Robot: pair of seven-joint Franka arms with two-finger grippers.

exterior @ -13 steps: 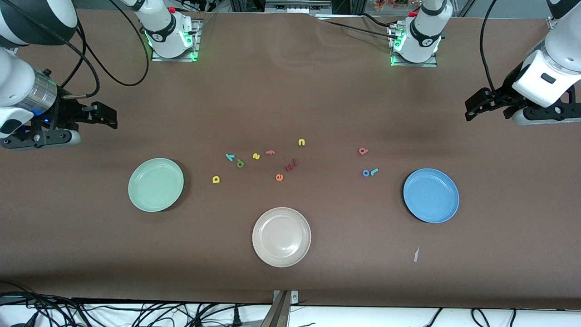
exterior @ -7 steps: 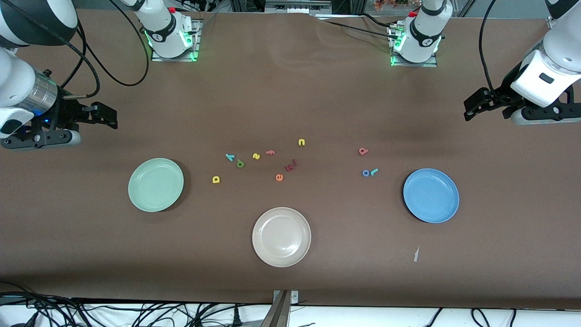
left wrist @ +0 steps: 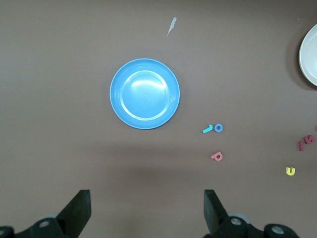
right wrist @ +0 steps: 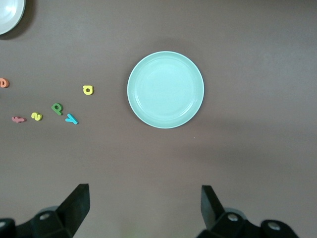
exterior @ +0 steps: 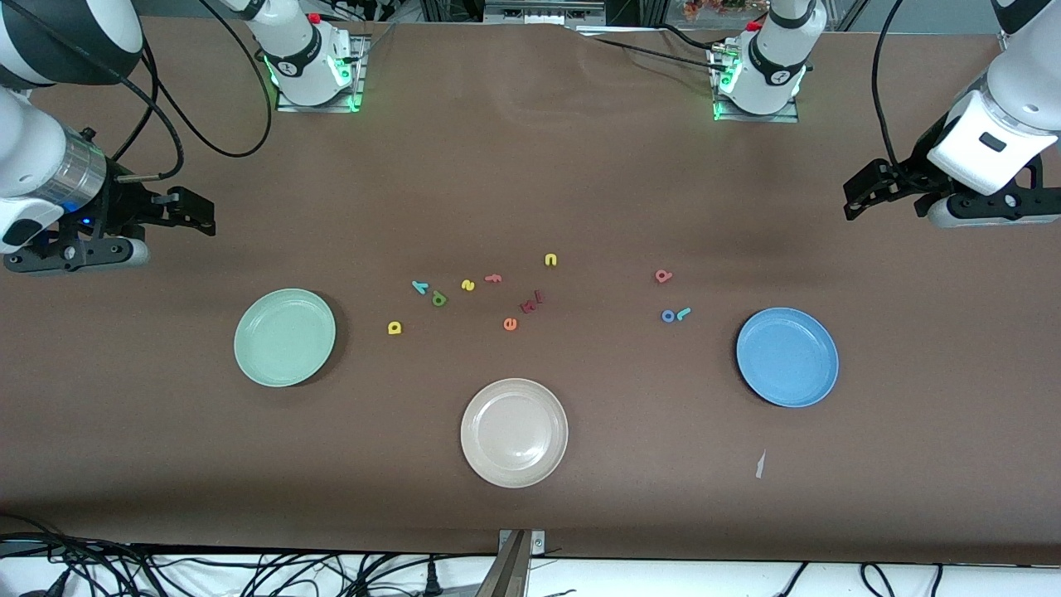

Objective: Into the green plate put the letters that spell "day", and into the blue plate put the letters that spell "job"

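The pale green plate point(exterior: 284, 337) point(right wrist: 165, 89) lies toward the right arm's end. The yellow d point(exterior: 394, 327) point(right wrist: 88, 89), green a point(exterior: 438, 298) point(right wrist: 57, 108) and teal y point(exterior: 420, 287) point(right wrist: 72, 119) lie on the table beside it. The blue plate point(exterior: 787, 356) point(left wrist: 144, 93) lies toward the left arm's end, with the teal j point(exterior: 683, 313) point(left wrist: 208, 129), blue o point(exterior: 668, 316) point(left wrist: 218, 128) and salmon b point(exterior: 663, 276) point(left wrist: 216, 156) beside it. My left gripper point(exterior: 862, 199) point(left wrist: 147, 208) and right gripper point(exterior: 197, 217) point(right wrist: 145, 203) hang open and empty, high over bare table at their own ends.
A beige plate point(exterior: 514, 432) sits mid-table, nearest the front camera. Spare letters lie among the others: yellow n point(exterior: 550, 259), a small yellow letter point(exterior: 468, 285), orange f point(exterior: 493, 278), orange e point(exterior: 510, 324) and dark red pieces point(exterior: 530, 303). A paper scrap point(exterior: 760, 464) lies near the blue plate.
The left arm's hand has drifted slightly toward the middle of the table. The right arm and all letters and plates stay put.
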